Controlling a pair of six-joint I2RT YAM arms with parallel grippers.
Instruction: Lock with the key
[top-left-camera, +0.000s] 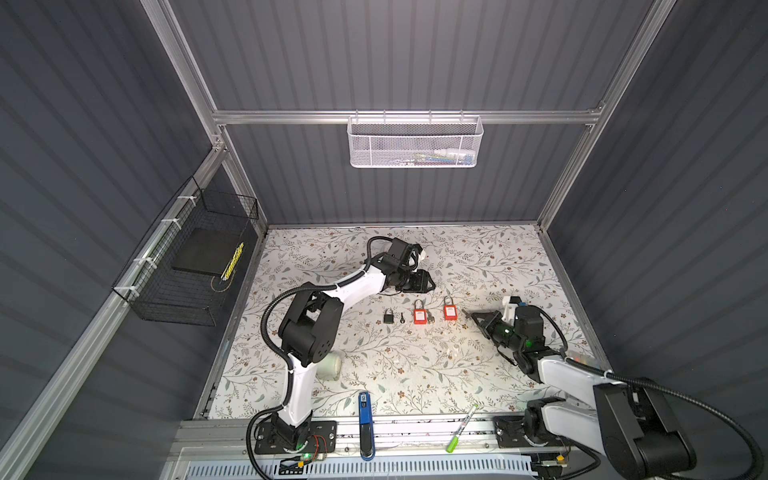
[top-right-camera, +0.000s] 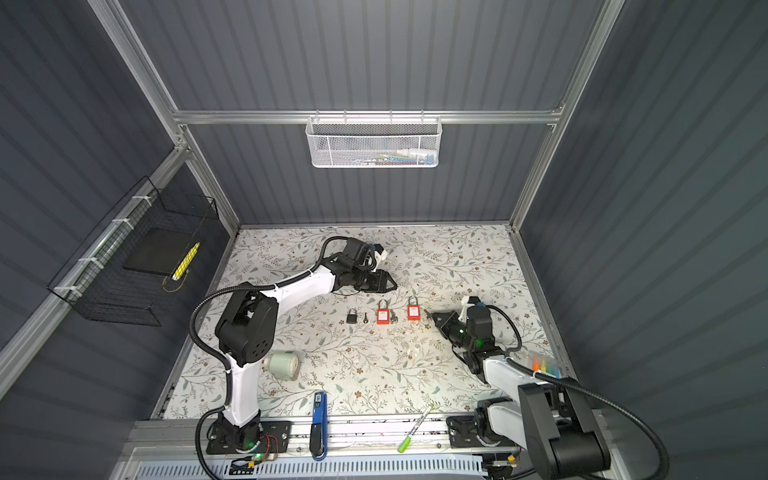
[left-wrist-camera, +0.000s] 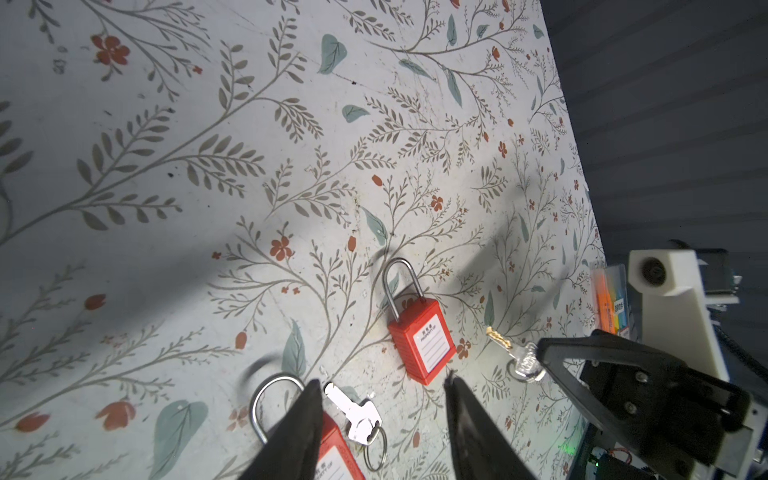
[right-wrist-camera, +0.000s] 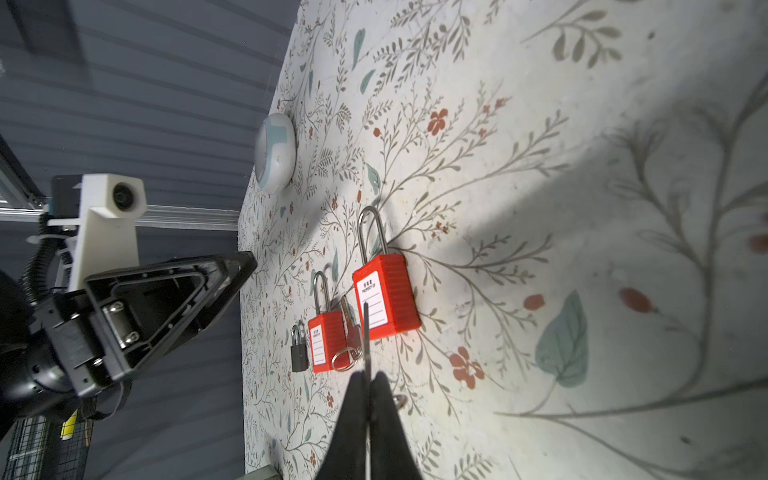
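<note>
Two red padlocks lie flat on the floral table: one to the right (top-left-camera: 450, 311) (left-wrist-camera: 422, 340) (right-wrist-camera: 386, 299), one in the middle (top-left-camera: 419, 314) (right-wrist-camera: 328, 345) with a ringed key (left-wrist-camera: 357, 411) beside it. A small black padlock (top-left-camera: 389, 316) and a black key (top-left-camera: 402, 318) lie further left. My right gripper (top-left-camera: 467, 314) (right-wrist-camera: 368, 376) is shut on a silver key (left-wrist-camera: 515, 353), blade pointing toward the right red padlock, a little short of it. My left gripper (top-left-camera: 432, 284) (left-wrist-camera: 383, 384) hovers open behind the padlocks, with nothing between its fingers.
A tape roll (top-left-camera: 330, 365) lies by the left arm's elbow. A blue tool (top-left-camera: 365, 424) and a green marker (top-left-camera: 461, 428) rest at the front rail. A white mesh basket (top-left-camera: 415, 141) hangs on the back wall and a black wire basket (top-left-camera: 187, 266) on the left wall.
</note>
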